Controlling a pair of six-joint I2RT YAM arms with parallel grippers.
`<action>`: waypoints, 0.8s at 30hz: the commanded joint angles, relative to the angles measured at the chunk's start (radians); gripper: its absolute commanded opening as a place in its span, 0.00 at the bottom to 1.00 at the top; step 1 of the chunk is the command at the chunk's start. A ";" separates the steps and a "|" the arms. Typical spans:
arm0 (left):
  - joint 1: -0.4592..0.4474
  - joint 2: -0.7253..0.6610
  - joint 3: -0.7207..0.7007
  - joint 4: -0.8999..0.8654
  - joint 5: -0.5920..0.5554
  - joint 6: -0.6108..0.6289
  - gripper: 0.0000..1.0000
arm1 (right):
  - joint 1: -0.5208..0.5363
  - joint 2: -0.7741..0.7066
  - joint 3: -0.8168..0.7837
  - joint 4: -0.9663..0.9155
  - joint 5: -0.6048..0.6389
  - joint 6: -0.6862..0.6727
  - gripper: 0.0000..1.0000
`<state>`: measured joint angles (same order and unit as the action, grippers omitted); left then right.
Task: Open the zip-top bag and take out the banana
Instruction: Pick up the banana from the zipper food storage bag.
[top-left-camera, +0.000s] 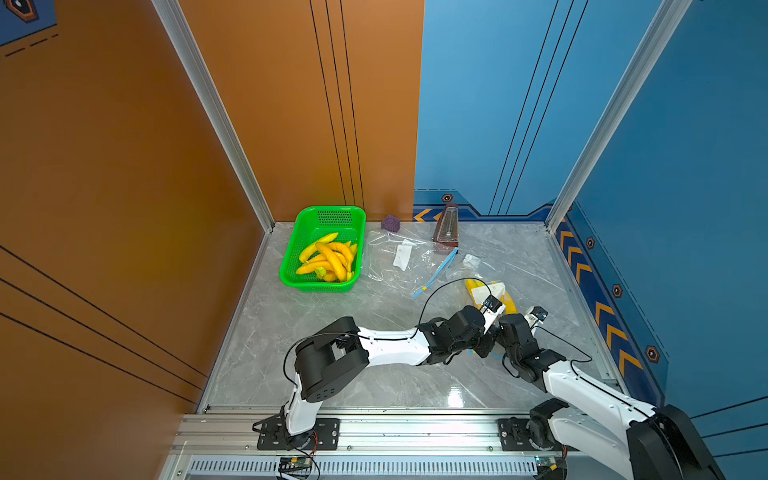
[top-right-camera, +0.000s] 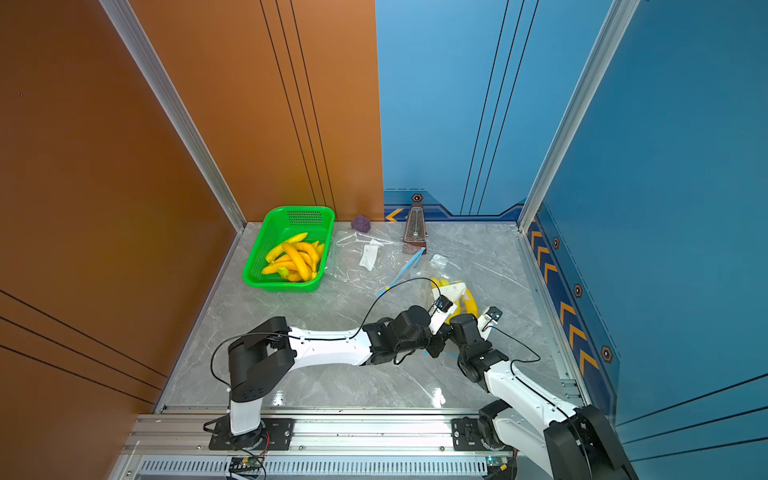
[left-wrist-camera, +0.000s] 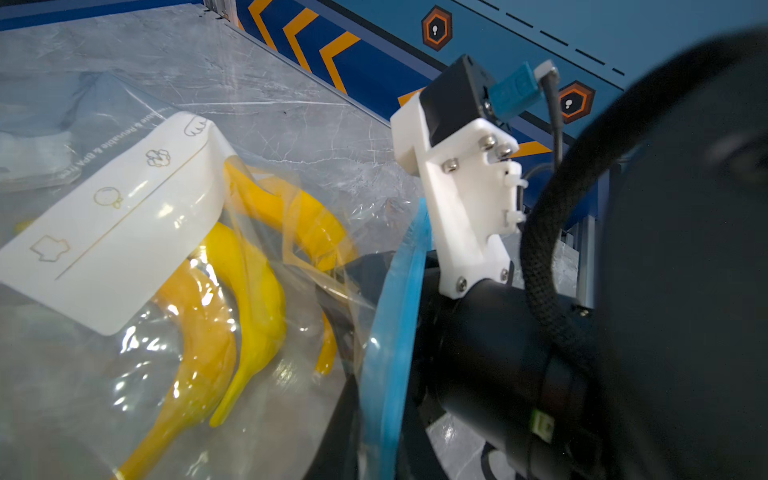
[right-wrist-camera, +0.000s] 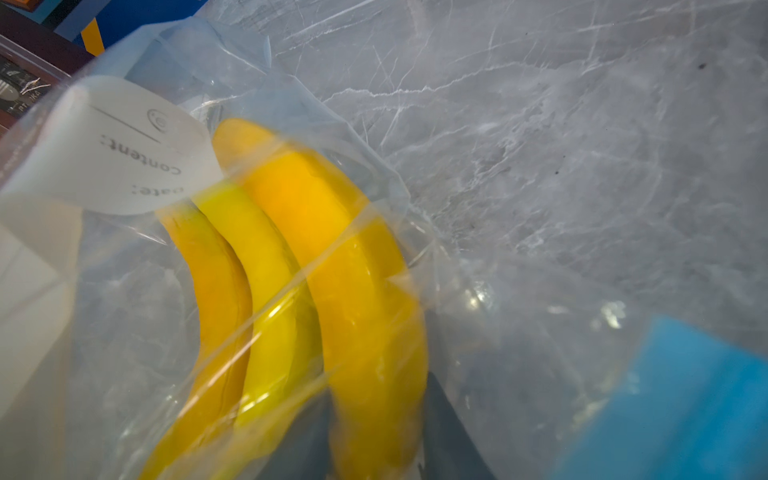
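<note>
Three bananas (left-wrist-camera: 249, 307) lie inside the clear bag (top-left-camera: 492, 286) on the bench (top-left-camera: 374, 374), well apart from the green basket (top-left-camera: 286, 266), so none is out yet; both arms crowd the bag's near end at its blue zip strip (left-wrist-camera: 395, 332), which bows, though I cannot tell whether it is parted; the left tool (left-wrist-camera: 347, 291) is slightly open; the right tool (right-wrist-camera: 442, 411) is part open, most likely gripping something.

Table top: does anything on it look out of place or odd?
Yes. A clear bag that looks empty lies crumpled beside the green basket, a blue zip strip slanting along its edge. A purple cube and a metronome stand by the back wall; neither seems to serve this task.
</note>
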<state>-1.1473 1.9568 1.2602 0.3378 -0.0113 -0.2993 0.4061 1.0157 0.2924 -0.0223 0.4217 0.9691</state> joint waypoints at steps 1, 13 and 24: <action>0.046 0.064 -0.011 -0.041 -0.131 0.009 0.16 | 0.062 -0.044 -0.006 -0.067 -0.150 0.022 0.20; 0.099 0.096 -0.006 -0.035 -0.162 -0.063 0.00 | 0.191 -0.249 -0.056 -0.138 -0.059 0.076 0.22; 0.044 -0.023 -0.064 0.008 -0.101 -0.020 0.05 | 0.154 -0.151 -0.032 -0.052 -0.098 -0.033 0.20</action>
<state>-1.1542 1.9244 1.2160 0.3065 0.1299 -0.3225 0.5102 0.8654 0.2108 -0.1379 0.4622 1.0111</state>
